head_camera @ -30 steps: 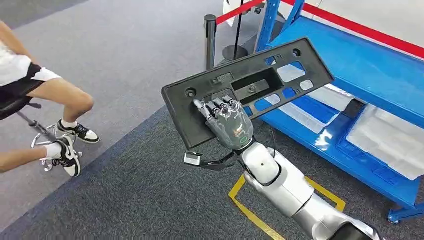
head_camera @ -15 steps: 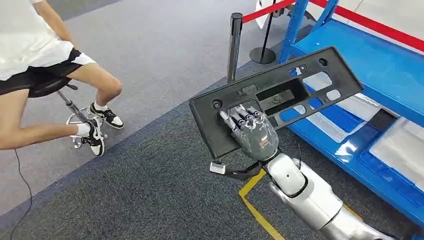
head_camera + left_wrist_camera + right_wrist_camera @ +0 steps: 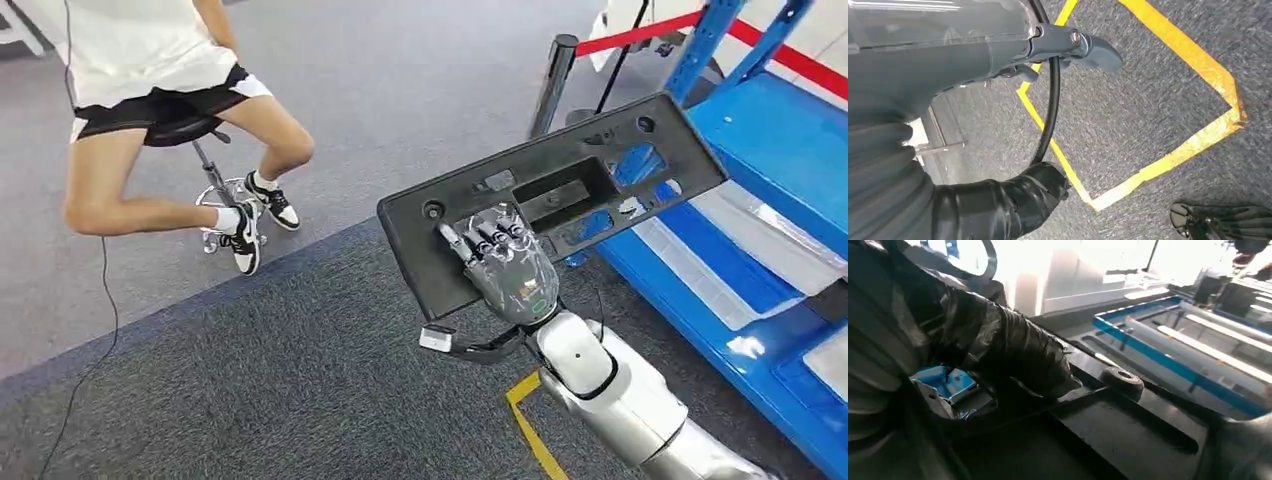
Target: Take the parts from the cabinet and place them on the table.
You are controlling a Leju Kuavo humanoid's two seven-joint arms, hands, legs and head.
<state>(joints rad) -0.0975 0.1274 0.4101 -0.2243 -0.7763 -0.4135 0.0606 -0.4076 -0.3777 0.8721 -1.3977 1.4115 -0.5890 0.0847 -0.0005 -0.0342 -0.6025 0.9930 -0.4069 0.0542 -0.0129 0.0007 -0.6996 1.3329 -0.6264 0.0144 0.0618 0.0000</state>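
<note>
A long black plastic panel [image 3: 600, 165] with several cut-outs hangs tilted in the air in front of me. My right hand [image 3: 505, 265] grips it near its left end, fingers laid over the top face. Close up in the right wrist view, the panel [image 3: 1128, 435] runs under the dark thumb [image 3: 1013, 352], with a round boss beside it. The blue cabinet [image 3: 790, 150] stands to the right, behind the panel. My left hand [image 3: 1068, 42] hangs over the carpet with its thumb out and nothing in it.
A person sits on a stool [image 3: 200, 150] at the upper left, feet on its base. A black stanchion post [image 3: 553, 70] with a red belt stands by the cabinet. Clear wrapped sheets [image 3: 760, 240] lie on the lower shelf. Yellow tape [image 3: 530, 435] marks the grey carpet.
The whole view has swung left: the person and stool now sit further right in the picture and the cabinet has slid toward the right edge. My right hand keeps the same hold on the panel.
</note>
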